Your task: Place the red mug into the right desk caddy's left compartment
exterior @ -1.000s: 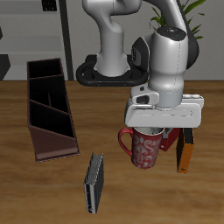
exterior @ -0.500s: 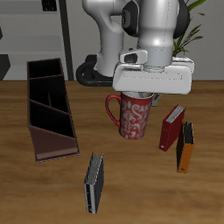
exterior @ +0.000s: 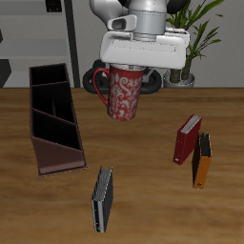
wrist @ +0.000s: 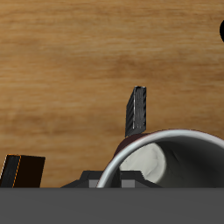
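A: Exterior: gripper (exterior: 130, 65) clamped on the mug (exterior: 119, 93) rim, mug hanging clear above the surface (exterior: 143, 181), handle toward the caddy (exterior: 51, 116). Caddy well apart from it.
B: Wrist shows what exterior hides: pale mug (wrist: 168, 166) inside, plus the dark book (wrist: 136, 112) upright below. No caddy there.
A: Versus 0.5 s ago: mug is higher and has shifted toward the caddy. Red book (exterior: 187, 139) and orange book (exterior: 202, 159) unmoved.
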Tool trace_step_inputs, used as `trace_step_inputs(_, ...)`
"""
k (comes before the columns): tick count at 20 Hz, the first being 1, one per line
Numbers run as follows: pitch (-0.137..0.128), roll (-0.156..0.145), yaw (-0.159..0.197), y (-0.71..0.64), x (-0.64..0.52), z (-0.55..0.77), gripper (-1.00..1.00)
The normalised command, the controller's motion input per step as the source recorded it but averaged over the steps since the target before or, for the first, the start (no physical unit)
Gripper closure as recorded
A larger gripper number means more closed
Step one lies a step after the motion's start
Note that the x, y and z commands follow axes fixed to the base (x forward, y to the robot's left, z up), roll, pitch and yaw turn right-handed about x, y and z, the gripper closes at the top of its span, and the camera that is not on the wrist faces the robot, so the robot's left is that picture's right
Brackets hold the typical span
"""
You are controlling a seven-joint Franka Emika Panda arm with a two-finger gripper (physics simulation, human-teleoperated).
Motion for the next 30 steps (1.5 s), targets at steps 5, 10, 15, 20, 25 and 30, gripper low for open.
trace_step_inputs(5, -0.015, -0.061, -0.022, -0.49, -0.27, 0.13, 1.0)
trace_step_inputs(10, -0.013, -0.019, 0.022, -0.26, -0.4, 0.02, 1.0)
trace_step_inputs(15, 0.008, -0.022, -0.014, -0.39, -0.47, 0.02, 1.0)
trace_step_inputs(20, -0.013, -0.016, 0.018, -0.29, -0.37, 0.06, 1.0)
trace_step_inputs(25, -0.02, -0.06, -0.023, -0.46, -0.48, 0.21, 1.0)
trace_step_inputs(30, -0.034, -0.06, -0.001, -0.48, -0.33, 0.28, 1.0)
